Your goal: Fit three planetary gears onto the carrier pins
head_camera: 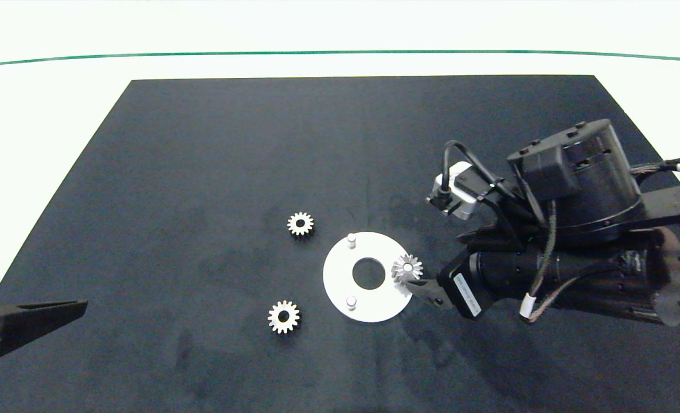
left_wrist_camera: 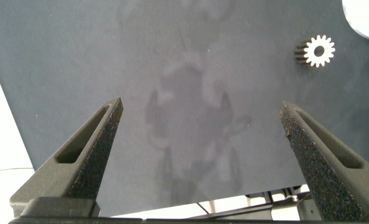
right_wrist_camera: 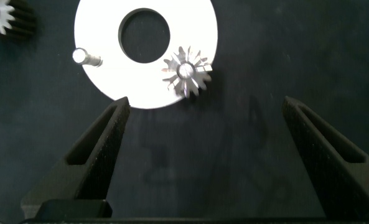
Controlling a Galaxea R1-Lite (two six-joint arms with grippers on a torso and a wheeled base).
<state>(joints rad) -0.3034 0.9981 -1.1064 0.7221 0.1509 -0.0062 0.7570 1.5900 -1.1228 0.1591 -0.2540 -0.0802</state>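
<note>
Right gripper [right_wrist_camera: 203, 134] hovers low beside the white disc [head_camera: 340, 289], fingers spread; left gripper [left_wrist_camera: 203, 134] parked, fingers spread.

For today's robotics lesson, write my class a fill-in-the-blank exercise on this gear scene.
1. ____ gear sits on a pin of the white disc.
2. ____ gears lie loose on the black mat.
3. The right pincer beside the disc is ____.
4. ____ pins stand bare.

Answers: one; two; open; two

White disc [head_camera: 340, 289] flat on the dark mat, large centre hole; one silver toothed gear [head_camera: 407, 267] seated on its right-hand pin, two pins [head_camera: 351, 240] bare. Two more gears lie flat left of the disc: one [head_camera: 300, 223] up-left, one [head_camera: 284, 316] down-left, both apart from it.
</note>
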